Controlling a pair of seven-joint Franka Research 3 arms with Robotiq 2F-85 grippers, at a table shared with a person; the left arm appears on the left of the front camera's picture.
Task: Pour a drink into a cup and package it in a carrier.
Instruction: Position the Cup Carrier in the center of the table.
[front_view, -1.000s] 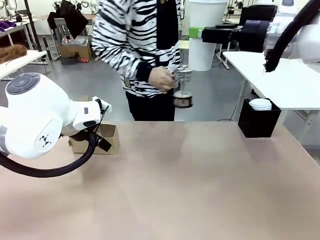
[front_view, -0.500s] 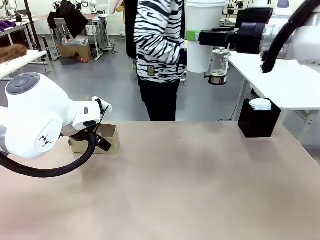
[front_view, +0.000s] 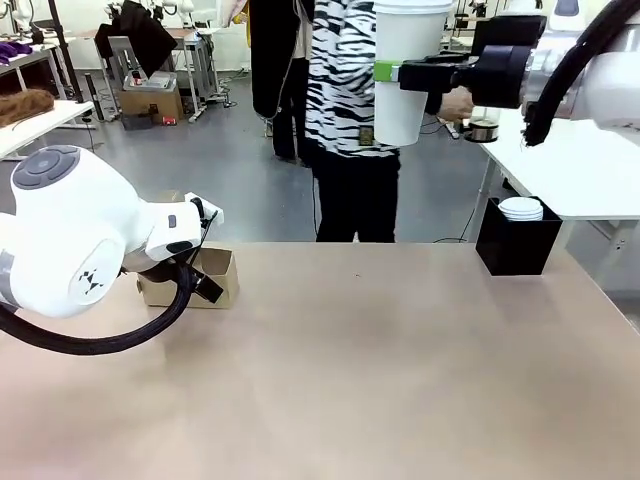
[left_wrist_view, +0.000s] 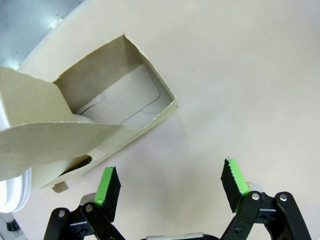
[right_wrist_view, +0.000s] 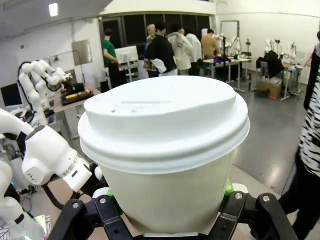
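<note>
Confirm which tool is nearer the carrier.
Left. The left tool hovers open right beside the carrier; the right tool is high up at the opposite side, shut on the cup.

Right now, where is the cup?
In the front view the lidded cup is held aloft in the right gripper, upper right of centre, close in front of the person at the table's far side.

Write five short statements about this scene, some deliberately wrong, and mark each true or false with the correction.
1. The right pincer grips the cup in the air. True.
2. The cup has no lid. False: a white lid caps it.
3. The left pincer is shut on the carrier. False: it is open, with the carrier off to one side.
4. The carrier stands on the table. True.
5. The black box stands at the table's left side. False: it is at the far right.
</note>
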